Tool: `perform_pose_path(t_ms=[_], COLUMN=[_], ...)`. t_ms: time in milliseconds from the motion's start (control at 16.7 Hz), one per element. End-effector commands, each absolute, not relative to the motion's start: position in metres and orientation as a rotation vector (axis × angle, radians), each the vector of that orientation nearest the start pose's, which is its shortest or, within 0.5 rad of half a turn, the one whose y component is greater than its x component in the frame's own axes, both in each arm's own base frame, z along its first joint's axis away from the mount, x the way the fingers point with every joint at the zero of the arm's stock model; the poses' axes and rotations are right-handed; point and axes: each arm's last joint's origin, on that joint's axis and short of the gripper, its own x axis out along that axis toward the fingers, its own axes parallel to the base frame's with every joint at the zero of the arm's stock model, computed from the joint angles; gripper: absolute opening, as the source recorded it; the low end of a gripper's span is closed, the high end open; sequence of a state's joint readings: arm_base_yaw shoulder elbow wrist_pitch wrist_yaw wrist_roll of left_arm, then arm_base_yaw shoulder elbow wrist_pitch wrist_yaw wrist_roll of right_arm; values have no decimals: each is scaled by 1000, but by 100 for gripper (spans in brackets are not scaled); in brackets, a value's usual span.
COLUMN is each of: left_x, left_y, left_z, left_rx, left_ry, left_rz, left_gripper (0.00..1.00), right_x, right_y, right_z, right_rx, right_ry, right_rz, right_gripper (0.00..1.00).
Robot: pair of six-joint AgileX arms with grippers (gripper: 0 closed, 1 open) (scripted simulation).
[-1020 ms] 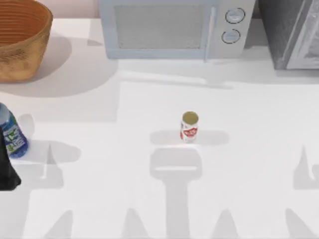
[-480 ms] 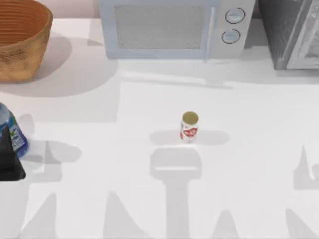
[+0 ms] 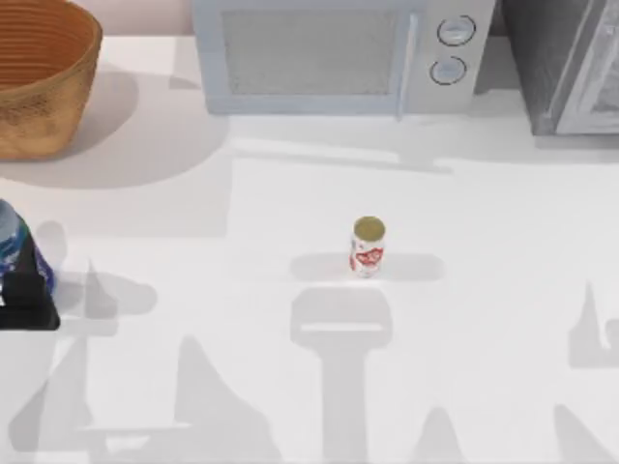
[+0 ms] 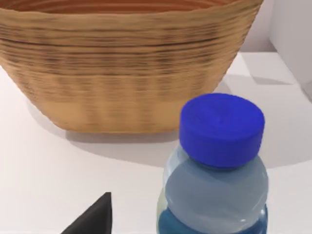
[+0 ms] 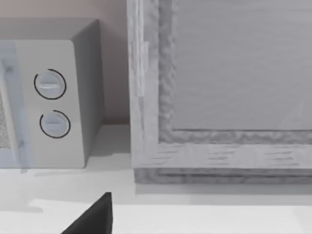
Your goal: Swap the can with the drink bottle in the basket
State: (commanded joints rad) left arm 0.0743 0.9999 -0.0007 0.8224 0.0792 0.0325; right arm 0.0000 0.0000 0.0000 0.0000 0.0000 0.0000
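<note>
Standing bottle (image 3: 12, 242): at the worktop's (image 3: 484, 290) left edge, right at the left jaws (image 3: 27, 307), their state untellable.
Basket (image 3: 39, 77): beyond the bottle.
Can (image 3: 368, 246): mid-worktop, well apart.

the drink bottle (image 3: 12, 242) is cut off by the top view's left edge, its lower part hidden behind the left gripper (image 3: 27, 307).

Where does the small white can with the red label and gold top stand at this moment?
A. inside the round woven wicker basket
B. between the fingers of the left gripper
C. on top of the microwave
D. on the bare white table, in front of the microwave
D: in the top view the can stands upright on the table, in front of the microwave and far from the basket.
</note>
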Motion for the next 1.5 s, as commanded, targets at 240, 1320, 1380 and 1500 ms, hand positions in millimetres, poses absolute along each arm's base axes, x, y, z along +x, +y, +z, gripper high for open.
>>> perform_pose_path(t_ms=[240,1320,1380,1500], left_x=[173,198,206,223], left_y=[13,18,18,18], left_z=[113,83,79,72], left_rx=[6,0,0,-1], left_ry=[218,277,284,291], left_rz=[-9,-21,-21,-21], left_gripper=[100,100,100,100], right_x=[106,106,106,106], right_y=[-1,-1,-1,-1], right_z=[160,160,160,160], right_rx=[0,0,0,0], right_ry=[0,0,0,0], right_rz=[0,0,0,0], right_gripper=[100,100,100,100])
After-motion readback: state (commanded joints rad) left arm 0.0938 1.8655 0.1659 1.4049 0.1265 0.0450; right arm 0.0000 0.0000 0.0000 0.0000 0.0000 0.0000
